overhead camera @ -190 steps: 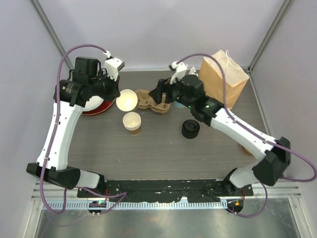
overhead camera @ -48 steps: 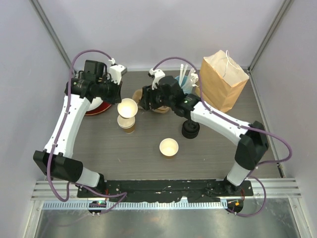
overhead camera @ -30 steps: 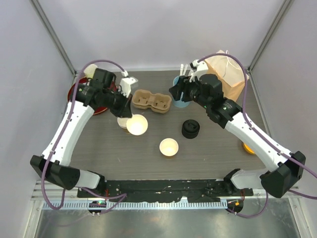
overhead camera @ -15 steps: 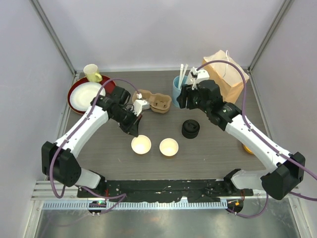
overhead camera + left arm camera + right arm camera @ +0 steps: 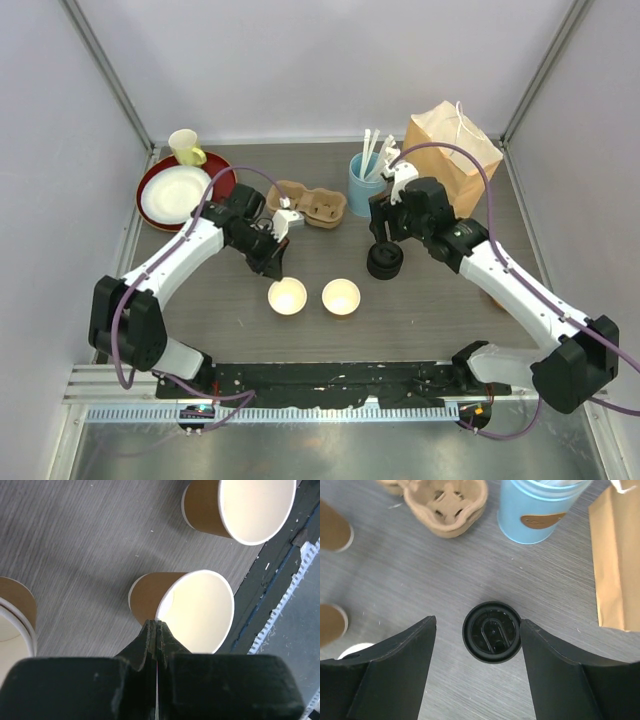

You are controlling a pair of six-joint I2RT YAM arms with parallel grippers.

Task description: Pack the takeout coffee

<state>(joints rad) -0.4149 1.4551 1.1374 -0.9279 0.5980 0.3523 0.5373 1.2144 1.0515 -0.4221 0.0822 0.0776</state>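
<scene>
Left wrist showed me what overhead hid, left gripper (image 5: 156,626) pinching lidless cup (image 5: 200,610) by its rim, right gripper (image 5: 476,622) spread above black lids (image 5: 492,632), grey woodgrain table (image 5: 430,300), pale walls (image 5: 320,60).

Robot lab test cell

2 white arms, the left arm (image 5: 165,268) and the right arm (image 5: 515,290), are bolted to a black rail (image 5: 340,376) at the edge of a grey wood-grain table (image 5: 330,335), boxed in by plain pale walls (image 5: 330,60) and aluminium posts (image 5: 105,72).

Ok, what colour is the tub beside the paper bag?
Light blue: the tub carries a small tan label. It shows best in the right wrist view.
</scene>
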